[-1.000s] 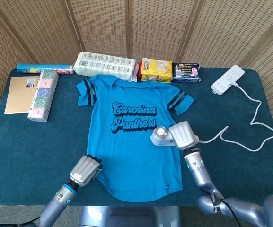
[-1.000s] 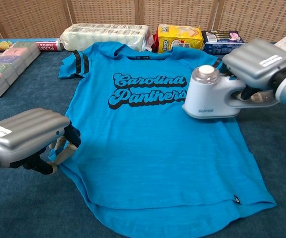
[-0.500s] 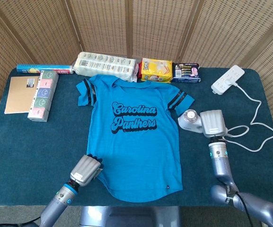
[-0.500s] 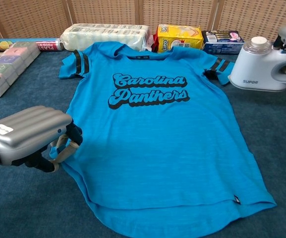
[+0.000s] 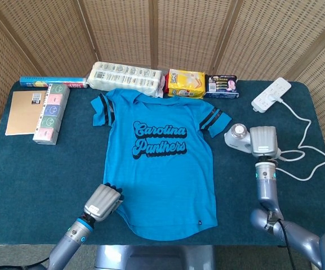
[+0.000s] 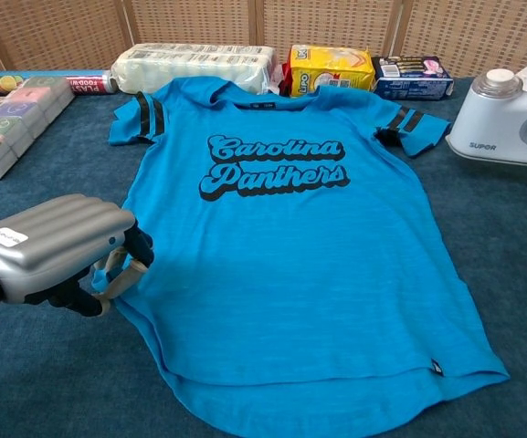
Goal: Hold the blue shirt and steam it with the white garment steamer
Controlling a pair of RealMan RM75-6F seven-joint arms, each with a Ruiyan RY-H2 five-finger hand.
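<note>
A notebook [image 5: 25, 111] and a row of boxes [image 5: 50, 113] lay near the tabletop's [image 5: 27, 174] left edge, well beyond the left hand [image 5: 101, 203], with bare blue cloth between them and it. A tube [image 5: 52, 82] ran along the back edge there.

The left hand sat at the near edge, its fingers [image 6: 119, 274] curled closed on the lower left hem of the shirt [image 5: 160, 163]. The shirt lay flat and face up in the middle, its collar toward the back row of packs and its bottom hem close to the near edge, to the right of those fingers. Past the collar stood a white pack [image 5: 127, 78], a yellow pack [image 5: 186, 84] and a dark box [image 5: 222, 86], the white and yellow ones touching or nearly touching the shirt.

Open tabletop showed between the shirt's right side and the right hand [image 5: 264, 142]. That hand gripped the handle of the steamer [image 5: 238, 136], which was held just above the tabletop just off the right sleeve, clear of the shirt. Beyond the right fingers lay a power strip [image 5: 271, 94], its cord [image 5: 306, 138] looping near the right edge.
</note>
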